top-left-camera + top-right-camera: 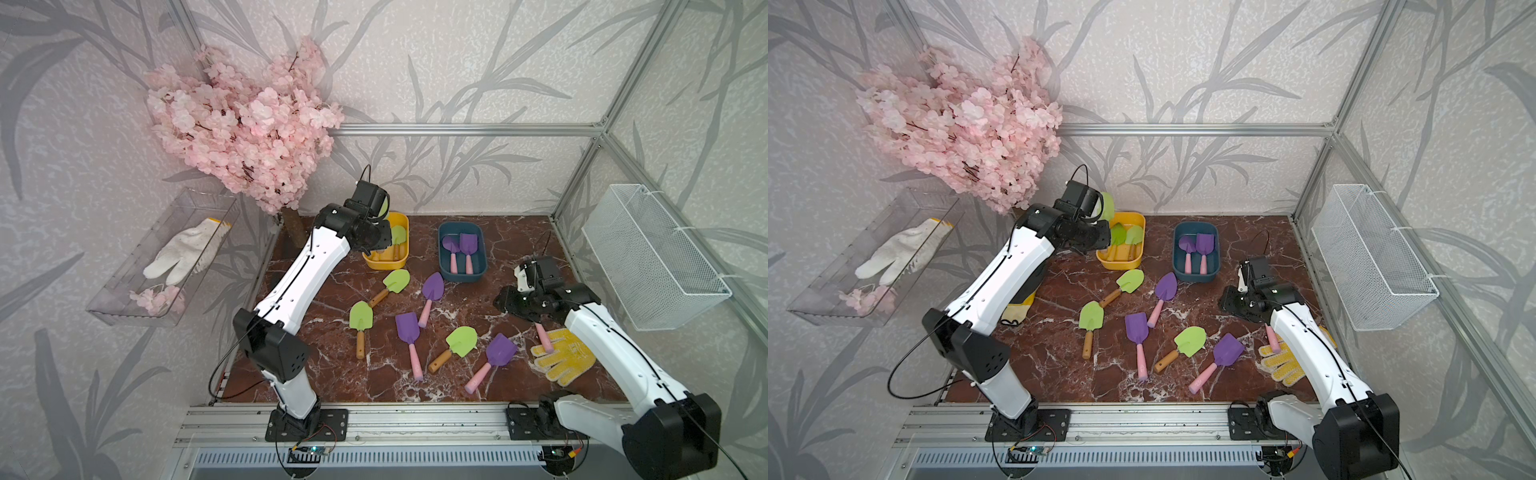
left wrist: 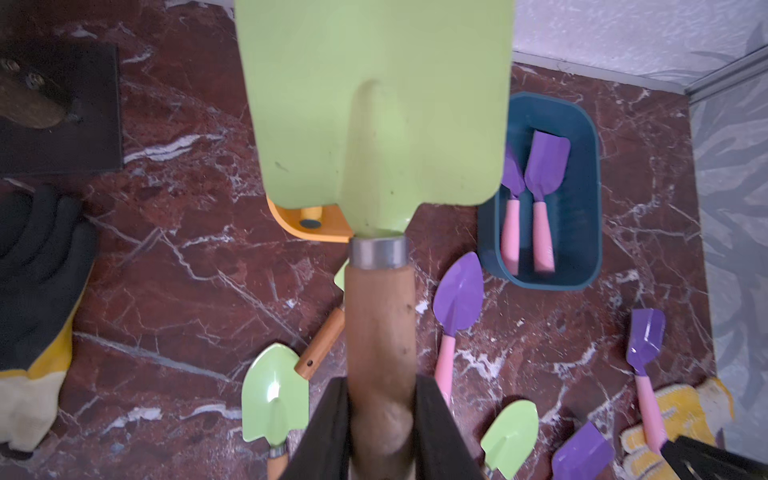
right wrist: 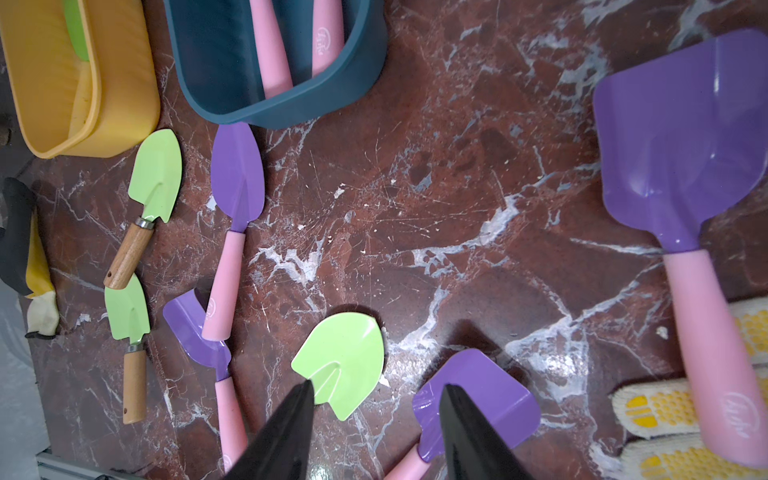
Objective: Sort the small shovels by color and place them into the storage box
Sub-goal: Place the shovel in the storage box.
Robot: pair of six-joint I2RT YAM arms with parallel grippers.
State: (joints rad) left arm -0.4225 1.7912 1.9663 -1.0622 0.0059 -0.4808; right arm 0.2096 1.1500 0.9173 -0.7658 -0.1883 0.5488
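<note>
Illegible script logo on purple shovel handle [image 3: 715, 353]

Pink blossoms [image 1: 245, 124]; white glove [image 1: 183, 253] in clear tray [image 1: 124, 299]; yellow glove [image 1: 561, 359] on tbl [image 1: 498, 232]; wire basket [image 1: 648, 257].

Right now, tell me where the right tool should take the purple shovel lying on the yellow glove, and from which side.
Take the purple shovel by its pink handle, mid-length, coming down from above with the right tool straddling it. The handle is straight and narrow, its end propped on the yellow glove; the blade is wide and scooped, likely too broad.
</note>
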